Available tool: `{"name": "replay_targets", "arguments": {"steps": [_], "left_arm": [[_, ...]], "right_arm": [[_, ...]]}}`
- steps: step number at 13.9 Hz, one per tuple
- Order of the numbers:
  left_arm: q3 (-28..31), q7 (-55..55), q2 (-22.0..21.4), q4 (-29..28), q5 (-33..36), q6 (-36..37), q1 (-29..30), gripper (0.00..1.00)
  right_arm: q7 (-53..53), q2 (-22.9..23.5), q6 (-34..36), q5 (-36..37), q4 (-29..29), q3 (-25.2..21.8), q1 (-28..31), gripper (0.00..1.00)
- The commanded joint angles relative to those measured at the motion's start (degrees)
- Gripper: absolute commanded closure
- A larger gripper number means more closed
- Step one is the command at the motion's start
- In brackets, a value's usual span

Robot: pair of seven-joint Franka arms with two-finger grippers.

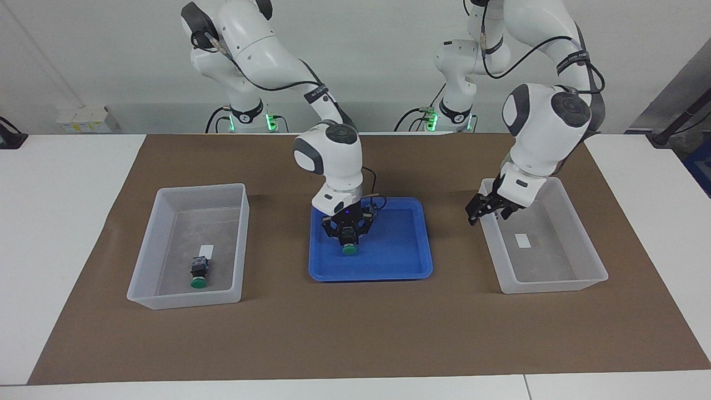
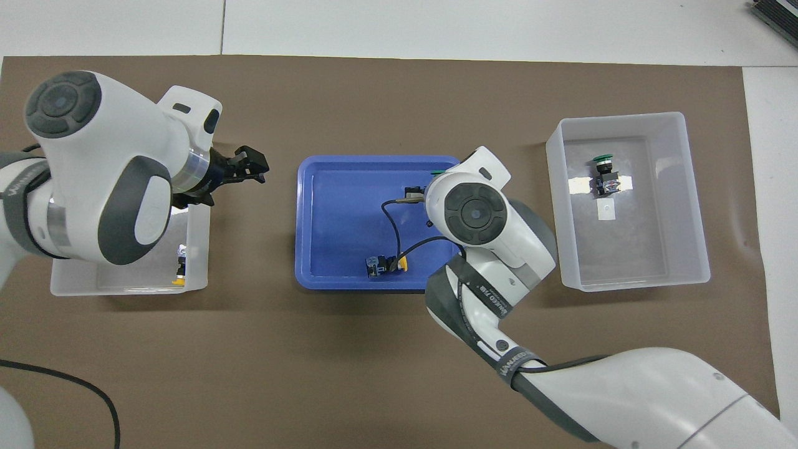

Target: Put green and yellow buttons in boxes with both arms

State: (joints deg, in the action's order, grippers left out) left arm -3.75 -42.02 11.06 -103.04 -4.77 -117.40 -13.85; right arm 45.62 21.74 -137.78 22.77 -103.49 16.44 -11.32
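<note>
My right gripper (image 1: 349, 238) is shut on a green button (image 1: 349, 249) and holds it on its side, cap away from the robots, over the blue tray (image 1: 370, 276); in the overhead view the wrist covers the grip. A yellow button (image 2: 388, 266) lies in the tray (image 2: 303, 218) near the edge closest to the robots. My left gripper (image 1: 487, 213) hangs open and empty over the tray-side wall of the clear box (image 1: 555, 283) at the left arm's end. That box (image 2: 124, 288) holds a yellow button (image 2: 180, 272). Another green button (image 1: 199, 273) lies in the clear box (image 1: 183, 300) at the right arm's end.
Tray and boxes stand in a row on a brown mat (image 1: 355, 333) over the white table. A black cable (image 2: 62, 380) hangs from the left arm above the mat. White labels (image 1: 522, 240) are stuck on the box floors.
</note>
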Motion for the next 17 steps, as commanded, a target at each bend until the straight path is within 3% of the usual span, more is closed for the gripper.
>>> {"name": "replay_targets", "arguments": {"steps": [1,3,7,10,15,17], "left_arm": [[0.84,-22.14,-3.31,-8.02,0.64,-9.29,-4.51,0.00],[0.84,-37.01,-4.28,-11.64,0.64,-14.59,-7.32,0.00],[0.93,-56.37,-5.78,-15.24,0.90,-15.49,-11.02,0.00],[0.93,-66.76,-6.84,-19.29,1.17,-15.40,-14.79,0.00],[0.93,-82.24,-3.59,-19.30,3.80,-14.96,-20.34,0.00],[0.93,-86.28,-0.18,-16.51,4.33,-14.44,-21.83,0.00]], "right_arm": [[-3.75,-4.76,4.00,0.00,-1.36,0.70,5.32,1.00],[-12.17,-5.56,6.64,-2.28,-0.05,0.62,9.28,1.00],[-29.75,-5.30,6.74,-4.14,-0.04,0.61,17.80,1.00],[-39.79,-5.91,11.12,-5.45,-1.53,0.61,23.08,1.00],[-49.03,-3.81,7.02,-5.81,-1.98,0.61,28.28,1.00],[-50.10,-1.97,4.03,-5.81,-1.89,0.61,29.25,1.00]]}}
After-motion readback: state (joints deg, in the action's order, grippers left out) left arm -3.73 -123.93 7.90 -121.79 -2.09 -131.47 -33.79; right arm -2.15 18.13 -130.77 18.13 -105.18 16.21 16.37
